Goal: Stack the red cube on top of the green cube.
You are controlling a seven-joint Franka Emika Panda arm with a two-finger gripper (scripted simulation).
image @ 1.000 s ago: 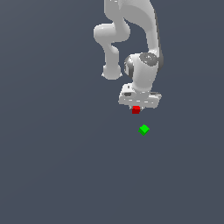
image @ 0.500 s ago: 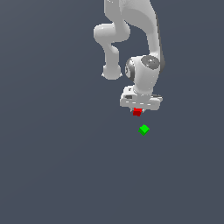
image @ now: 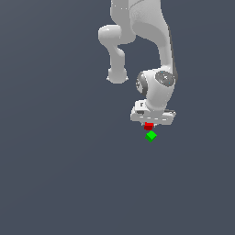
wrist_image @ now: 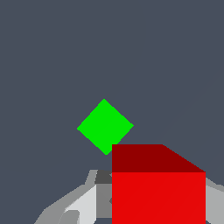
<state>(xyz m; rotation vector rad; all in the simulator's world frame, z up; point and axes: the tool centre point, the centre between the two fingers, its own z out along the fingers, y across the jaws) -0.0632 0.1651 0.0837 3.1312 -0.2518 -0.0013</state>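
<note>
Gripper [image: 148,125] was what we checked first: our Panda arm's fingers were clamped on the red cube [image: 148,126], which hung just under the white hand in the exterior view and filled the near part of the wrist view [wrist_image: 158,188]. The green cube [image: 150,136] sat on the dark grey floor [image: 59,183], just below the red one in the exterior view, slightly toward that view's right. We could not tell from either picture whether the two cubes were touching or how much height separated them.

Our worry was alignment. In the wrist view the green cube [wrist_image: 105,126] appeared as a diamond, turned roughly corner-on to the red cube's square face, and it lay off to one side of the held cube rather than hidden beneath it. We judged that releasing there would land the red cube partly off the green top, so it might tip and slide to the floor. Descending without correcting could also let a red edge catch the green cube and push it away. Both cubes were tiny, leaving little margin.
</note>
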